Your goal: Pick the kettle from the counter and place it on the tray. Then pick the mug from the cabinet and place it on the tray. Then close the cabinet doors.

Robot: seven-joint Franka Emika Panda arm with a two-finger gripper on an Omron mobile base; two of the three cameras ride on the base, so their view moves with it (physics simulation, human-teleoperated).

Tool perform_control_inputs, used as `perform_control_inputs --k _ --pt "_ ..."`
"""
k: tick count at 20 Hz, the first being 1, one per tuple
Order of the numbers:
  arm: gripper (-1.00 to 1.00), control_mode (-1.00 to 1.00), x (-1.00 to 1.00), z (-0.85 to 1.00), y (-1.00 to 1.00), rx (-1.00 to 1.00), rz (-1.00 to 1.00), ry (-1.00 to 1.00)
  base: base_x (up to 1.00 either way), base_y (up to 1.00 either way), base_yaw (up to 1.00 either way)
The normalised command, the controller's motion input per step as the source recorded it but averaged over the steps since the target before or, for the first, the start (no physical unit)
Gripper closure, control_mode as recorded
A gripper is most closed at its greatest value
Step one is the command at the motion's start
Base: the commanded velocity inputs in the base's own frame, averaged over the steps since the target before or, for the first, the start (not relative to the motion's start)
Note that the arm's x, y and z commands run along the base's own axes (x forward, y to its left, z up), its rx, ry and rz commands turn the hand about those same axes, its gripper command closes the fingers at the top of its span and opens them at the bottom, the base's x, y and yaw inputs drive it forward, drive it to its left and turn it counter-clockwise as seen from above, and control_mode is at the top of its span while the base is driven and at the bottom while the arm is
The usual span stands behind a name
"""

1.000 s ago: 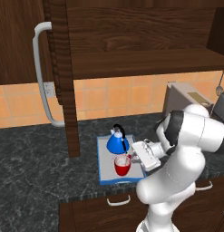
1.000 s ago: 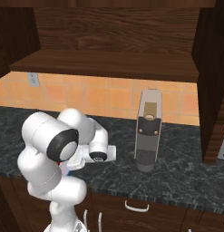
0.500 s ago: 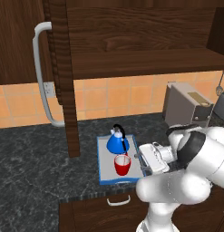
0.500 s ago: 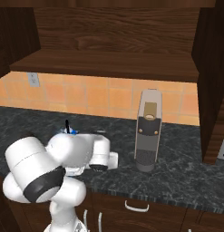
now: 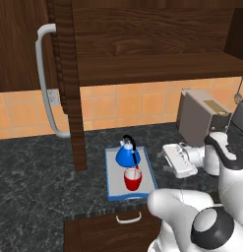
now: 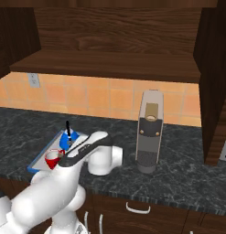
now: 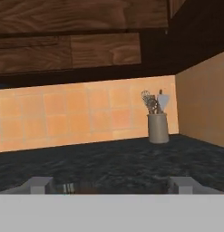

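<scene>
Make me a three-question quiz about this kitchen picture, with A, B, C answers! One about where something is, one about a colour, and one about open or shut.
1. Where is the mug?
A. on the cabinet shelf
B. on the tray, in front of the kettle
C. on top of the coffee machine

2. What colour is the kettle?
A. blue
B. green
C. yellow

3. How is the cabinet door?
A. shut
B. missing
C. swung open

Answers:
1 B: in the left base view the red mug stands inside the tray's blue rim, just before the kettle.
2 A: its dome is bright blue under a black handle.
3 C: the door stands out sideways and the shelf inside shows.
</scene>
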Motion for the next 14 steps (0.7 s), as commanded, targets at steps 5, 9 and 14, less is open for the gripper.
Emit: perform_control_inputs --k 5,9,14 --pt "-1.00 -1.00 -0.32 0.96 -0.10 0.00 -0.20 0.14 0.00 0.00 0.00" --pt "-1.00 -1.00 -0.20 0.80 -0.07 0.00 -0.25 0.16 0.00 0.00 0.00" --pt "-1.00 -1.00 -0.19 0.68 -0.08 -0.02 -0.25 0.18 0.00 0.00 0.00"
